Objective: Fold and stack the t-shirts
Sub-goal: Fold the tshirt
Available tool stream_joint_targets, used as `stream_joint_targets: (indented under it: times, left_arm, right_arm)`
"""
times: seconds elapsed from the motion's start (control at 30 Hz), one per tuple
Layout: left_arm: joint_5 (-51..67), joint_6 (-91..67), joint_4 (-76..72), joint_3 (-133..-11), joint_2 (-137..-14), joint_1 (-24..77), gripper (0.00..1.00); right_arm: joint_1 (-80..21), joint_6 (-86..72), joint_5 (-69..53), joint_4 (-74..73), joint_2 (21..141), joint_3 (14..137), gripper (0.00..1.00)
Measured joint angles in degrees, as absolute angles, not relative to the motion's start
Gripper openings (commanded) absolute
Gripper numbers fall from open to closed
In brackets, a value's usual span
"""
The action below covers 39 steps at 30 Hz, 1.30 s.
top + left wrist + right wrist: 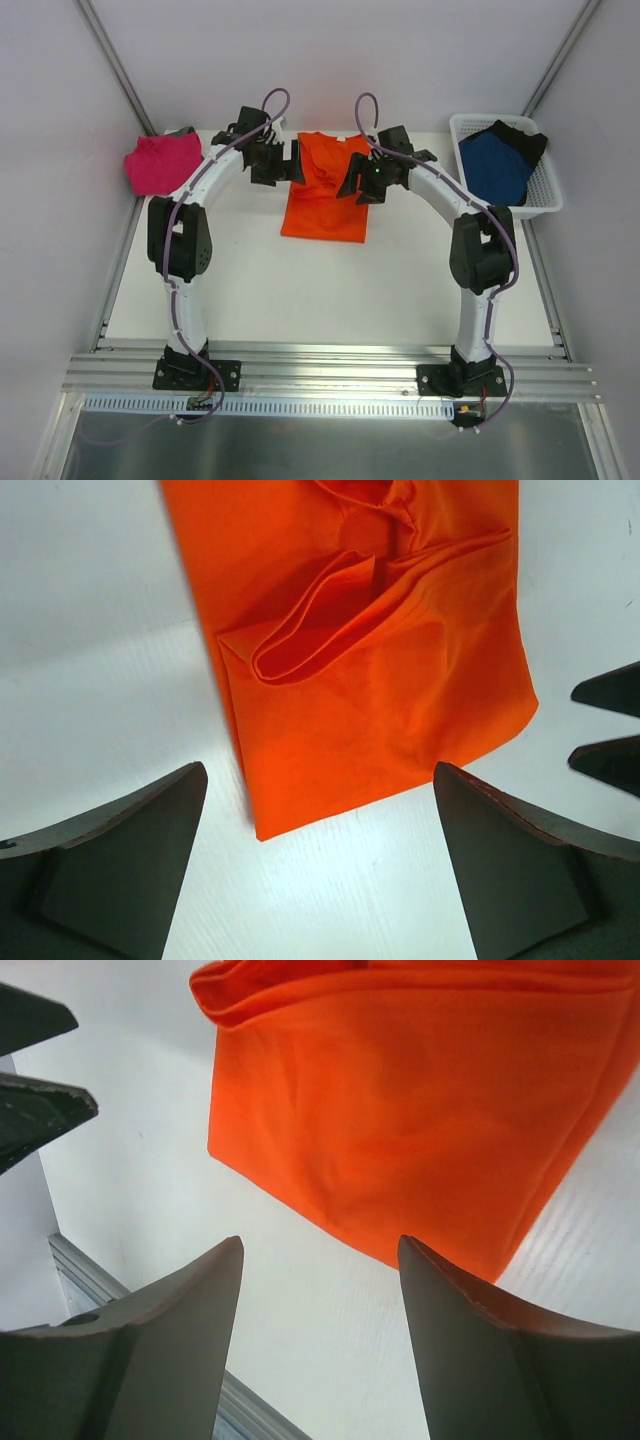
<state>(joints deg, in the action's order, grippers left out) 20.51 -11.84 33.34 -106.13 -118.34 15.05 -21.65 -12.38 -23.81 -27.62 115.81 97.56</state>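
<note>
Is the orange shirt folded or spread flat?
Partly folded: the orange t-shirt lies as a narrow rectangle with layered flaps on top, far end bunched.

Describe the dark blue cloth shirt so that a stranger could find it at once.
Look at the white table; at its far right corner stands a white plastic mesh basket. The dark blue cloth shirt lies bunched inside it. Only a black cloth shares the basket, at its far edge.

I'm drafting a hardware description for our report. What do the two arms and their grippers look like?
Both the left arm and right arm have white links with black joint housings. A purplish cable runs along each, looping at the wrist. The left gripper and right gripper are black with dark wedge-shaped fingers.
</note>
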Motion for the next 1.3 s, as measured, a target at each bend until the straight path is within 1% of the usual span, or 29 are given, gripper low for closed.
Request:
stream_joint_targets:
  times: [0.2, 0.47, 0.77, 1.07, 1.3]
  left_arm:
    - [22.8, -12.9, 33.4, -106.4, -121.8, 15.0, 0.96]
    - [27.1, -14.3, 33.5, -109.8, -128.8, 15.1, 0.95]
    - [28.9, -15.4, 33.2, -113.3, -132.1, 15.4, 0.95]
    - [30.0, -16.3, 32.6, -116.2, -134.4, 15.4, 0.95]
    - [30.0, -17.3, 31.8, -121.8, -139.1, 15.4, 0.95]
  right_arm:
    - [-23.8, -13.3, -24.3, -27.7, 118.0, 97.3, 0.67]
    - [-23.5, -13.5, -24.5, -27.9, 122.3, 96.9, 0.67]
    - [-23.4, -13.9, -24.5, -27.9, 125.7, 96.9, 0.67]
    - [-23.5, -13.9, -24.7, -27.9, 126.3, 97.0, 0.67]
    - [-23.5, -13.9, -24.7, -27.9, 126.3, 97.0, 0.67]
